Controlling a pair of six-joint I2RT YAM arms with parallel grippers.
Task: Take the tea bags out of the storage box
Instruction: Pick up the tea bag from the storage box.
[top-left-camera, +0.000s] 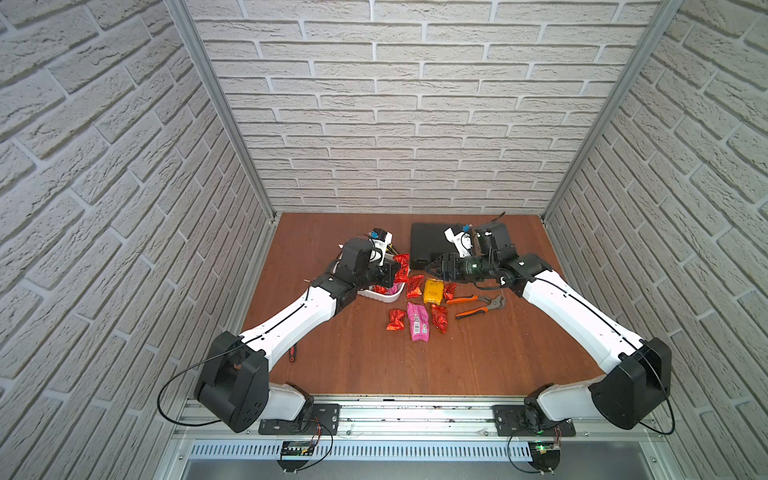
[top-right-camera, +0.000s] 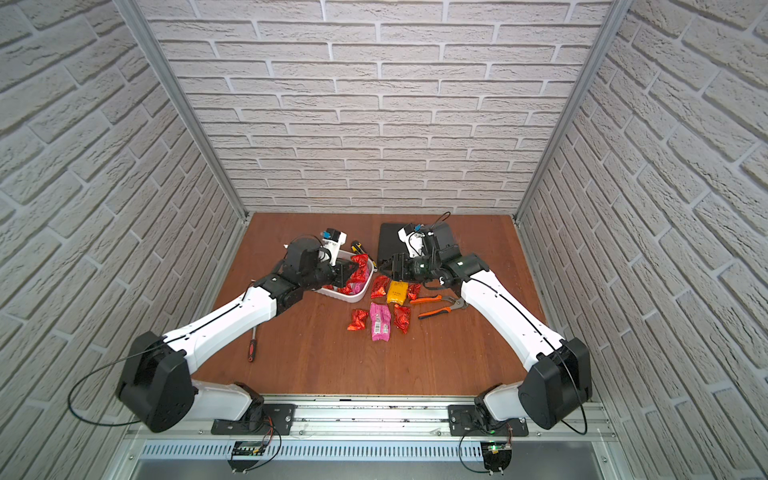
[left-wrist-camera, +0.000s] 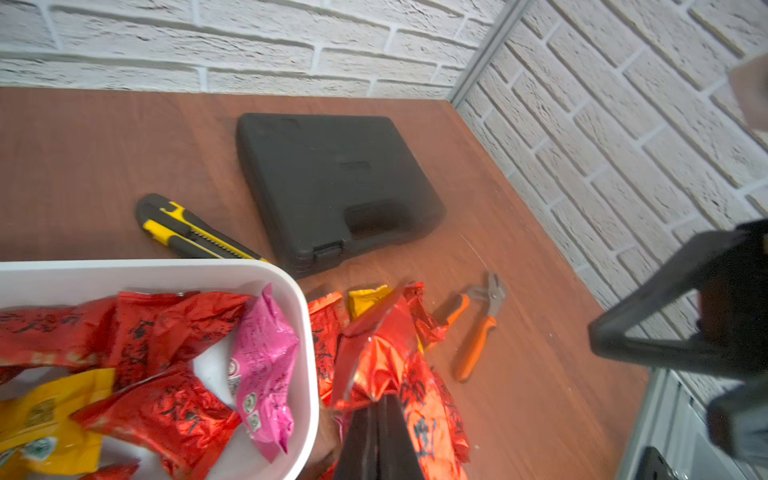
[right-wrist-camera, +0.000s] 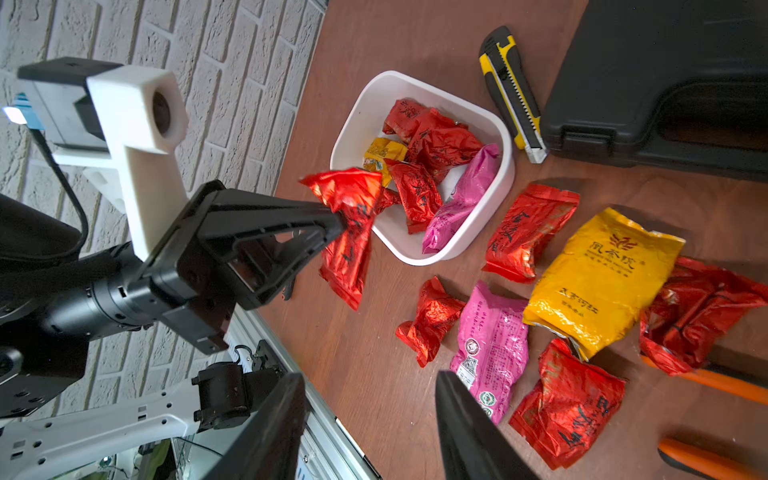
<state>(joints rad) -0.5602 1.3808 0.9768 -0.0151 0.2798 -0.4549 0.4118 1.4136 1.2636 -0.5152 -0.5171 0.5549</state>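
Pinching a red tea bag (right-wrist-camera: 348, 253) beside the storage box (right-wrist-camera: 353, 118), left gripper (right-wrist-camera: 338, 218) pressed together; right gripper (right-wrist-camera: 370, 376) spread, empty

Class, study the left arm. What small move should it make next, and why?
Probably it should carry the held red tea bag a little way to the open right gripper and hand it over in the air. The left gripper is shut on that bag, which hangs in the air near the rim, and more tea bags remain in the box.
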